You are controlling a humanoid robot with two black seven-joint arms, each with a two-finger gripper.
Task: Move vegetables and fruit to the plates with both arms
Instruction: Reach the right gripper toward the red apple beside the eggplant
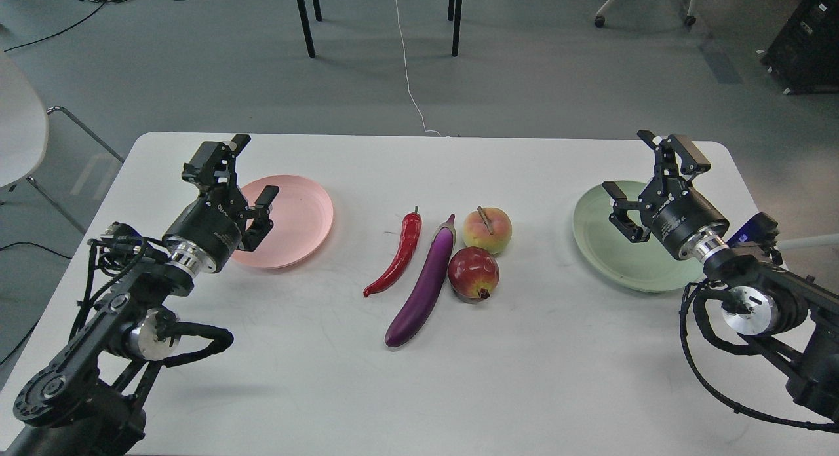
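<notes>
Still, with both pincers, left [250,171] and right [645,171], wide open and empty above the pink plate [308,213] and green plate [600,246], each should have reached inward, the left gripping the chili [400,254] mid-surface across its middle.

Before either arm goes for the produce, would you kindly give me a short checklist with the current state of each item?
1. Left gripper open, holding nothing: ok.
2. Right gripper open, holding nothing: ok.
3. Pink plate bare: ok.
4. Green plate bare where visible: ok; the right arm covers part.
5. Chili apart from eggplant: ok.
6. Peach and pomegranate clear of each other: not ok, they look touching.
</notes>
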